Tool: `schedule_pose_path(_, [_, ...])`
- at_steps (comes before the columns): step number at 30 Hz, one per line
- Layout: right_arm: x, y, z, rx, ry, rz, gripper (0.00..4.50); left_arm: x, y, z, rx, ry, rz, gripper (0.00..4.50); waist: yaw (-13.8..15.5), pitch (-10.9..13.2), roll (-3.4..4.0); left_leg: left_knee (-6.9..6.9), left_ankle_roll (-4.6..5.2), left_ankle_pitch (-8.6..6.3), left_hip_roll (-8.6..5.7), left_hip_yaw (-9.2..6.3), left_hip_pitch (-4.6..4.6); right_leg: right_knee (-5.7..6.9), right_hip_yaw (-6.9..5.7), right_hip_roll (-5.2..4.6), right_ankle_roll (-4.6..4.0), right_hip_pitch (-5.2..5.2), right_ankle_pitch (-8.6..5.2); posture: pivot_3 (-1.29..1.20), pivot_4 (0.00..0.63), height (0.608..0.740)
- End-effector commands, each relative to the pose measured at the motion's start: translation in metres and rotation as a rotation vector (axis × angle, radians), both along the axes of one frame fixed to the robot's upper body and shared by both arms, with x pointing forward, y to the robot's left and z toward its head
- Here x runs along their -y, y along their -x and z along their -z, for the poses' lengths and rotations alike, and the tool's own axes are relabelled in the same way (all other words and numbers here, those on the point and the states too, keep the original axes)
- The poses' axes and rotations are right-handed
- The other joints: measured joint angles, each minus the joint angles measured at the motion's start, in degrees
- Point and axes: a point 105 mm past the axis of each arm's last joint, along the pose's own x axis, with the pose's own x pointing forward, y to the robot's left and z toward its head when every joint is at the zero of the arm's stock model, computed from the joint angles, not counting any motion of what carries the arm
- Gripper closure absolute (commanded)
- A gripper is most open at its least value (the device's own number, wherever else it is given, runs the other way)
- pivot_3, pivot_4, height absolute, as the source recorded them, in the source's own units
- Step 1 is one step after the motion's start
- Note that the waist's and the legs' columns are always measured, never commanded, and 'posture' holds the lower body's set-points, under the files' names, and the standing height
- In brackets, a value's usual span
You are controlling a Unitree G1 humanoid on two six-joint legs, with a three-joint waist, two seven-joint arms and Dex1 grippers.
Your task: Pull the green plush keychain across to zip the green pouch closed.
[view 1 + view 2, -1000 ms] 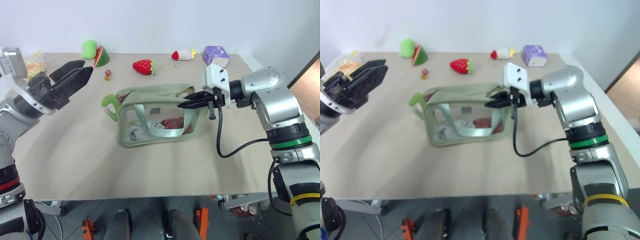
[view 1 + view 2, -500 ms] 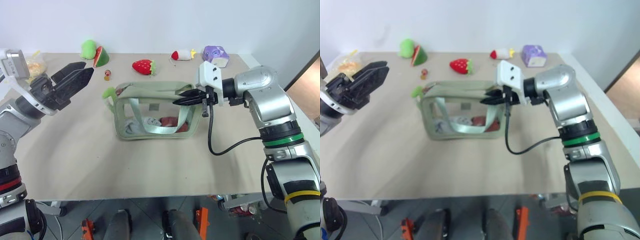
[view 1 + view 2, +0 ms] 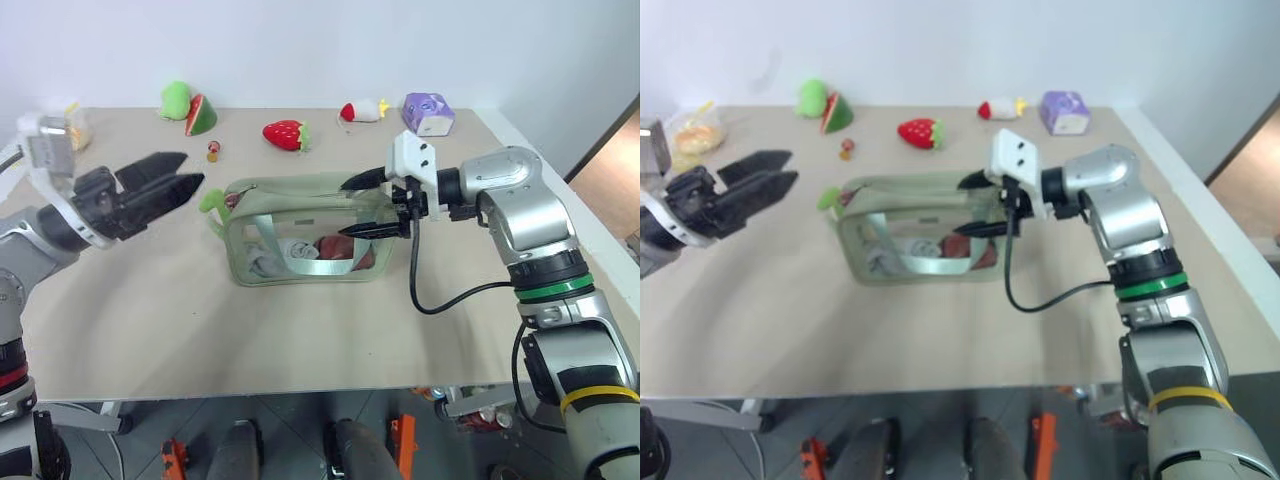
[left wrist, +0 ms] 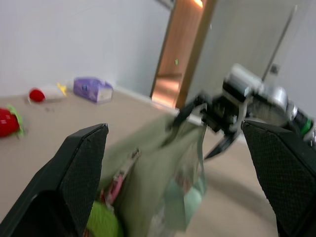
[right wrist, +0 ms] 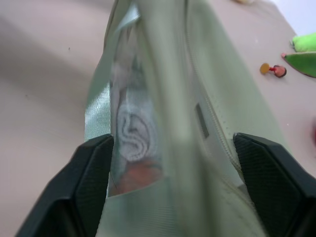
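Note:
The green pouch point(image 3: 300, 235) lies mid-table, with rolled cloth and something red showing through its clear side. The green plush keychain point(image 3: 212, 200) sticks out at the pouch's left end. My left gripper point(image 3: 192, 170) hovers open just left of the keychain and slightly above it, fingers pointing at it. In the left wrist view the keychain point(image 4: 101, 222) and the pouch point(image 4: 163, 173) sit between its fingers point(image 4: 74, 182). My right gripper point(image 3: 348, 210) is open at the pouch's right end, one finger above the top edge and one in front. The pouch point(image 5: 168, 123) lies between its fingers point(image 5: 89, 182).
Along the table's far edge sit a green plush with a watermelon slice point(image 3: 202, 113), a strawberry plush point(image 3: 285, 133), a red-and-white toy point(image 3: 362, 110) and a purple item point(image 3: 428, 112). A small trinket point(image 3: 214, 150) lies behind the pouch. A snack bag point(image 3: 75, 125) is at far left.
My right gripper, shut on the pouch's right top edge before, has opened. The left gripper has sunk and now points at the keychain. The pouch has settled lower.

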Motion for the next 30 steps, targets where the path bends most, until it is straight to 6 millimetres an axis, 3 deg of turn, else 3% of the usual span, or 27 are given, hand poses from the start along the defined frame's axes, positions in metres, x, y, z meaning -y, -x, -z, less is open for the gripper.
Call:
schedule_pose_path(1, [0.016,0.017,-0.044,0.078,-0.107,-0.022,0.67,0.001,0.003,-0.003,0.034,-0.067,0.009,0.0,0.13,0.0,0.0,-0.01,0.0,0.0,0.0,0.0,-0.01,0.0,0.0,0.0,-0.01,0.0,-0.04,0.0,0.15,0.74])
schedule_pose_path(5, [0.044,0.019,-0.049,0.094,-0.096,0.06,0.67,0.0,0.002,0.002,0.016,-0.112,0.02,0.0,0.11,0.0,0.0,-0.1,-0.01,-0.01,0.0,0.01,0.0,-0.01,0.0,0.0,-0.05,-0.02,-0.12,0.0,0.15,0.74])
schedule_pose_path(8, [0.064,0.019,-0.041,0.085,-0.056,0.137,0.67,0.0,0.002,0.007,0.005,-0.149,0.024,0.0,0.11,0.0,0.0,-0.13,-0.01,-0.01,0.01,0.01,0.0,-0.01,-0.02,0.0,-0.1,-0.06,-0.16,0.0,0.15,0.74])
schedule_pose_path(12, [0.076,0.02,-0.027,0.051,-0.034,0.184,0.67,-0.008,0.003,0.013,-0.015,-0.17,0.006,0.0,-0.15,0.0,0.0,-0.14,-0.01,-0.01,0.02,0.05,0.03,0.0,0.01,0.0,-0.13,-0.08,-0.16,0.0,0.15,0.74])
schedule_pose_path(18, [0.073,0.011,0.001,-0.025,-0.037,0.221,0.67,-0.025,0.003,0.019,-0.05,-0.128,-0.056,0.0,-0.41,0.01,0.01,-0.14,-0.01,-0.01,0.11,0.1,0.04,0.01,0.02,0.04,-0.15,-0.13,-0.14,0.0,0.15,0.74])
schedule_pose_path(29, [0.057,-0.004,0.018,-0.097,-0.065,0.212,0.67,-0.034,0.006,0.032,-0.089,-0.106,-0.118,0.0,-0.38,0.01,0.01,-0.14,-0.01,-0.01,0.1,0.1,0.0,0.01,0.02,0.04,-0.15,-0.12,-0.14,0.0,0.15,0.74])
schedule_pose_path(30, [0.056,-0.005,0.019,-0.1,-0.064,0.21,1.06,-0.034,0.006,0.033,-0.092,-0.103,-0.121,0.0,-0.38,0.01,0.01,-0.14,-0.01,-0.01,0.1,0.1,0.0,0.01,0.02,0.04,-0.14,-0.12,-0.14,0.0,0.15,0.74])
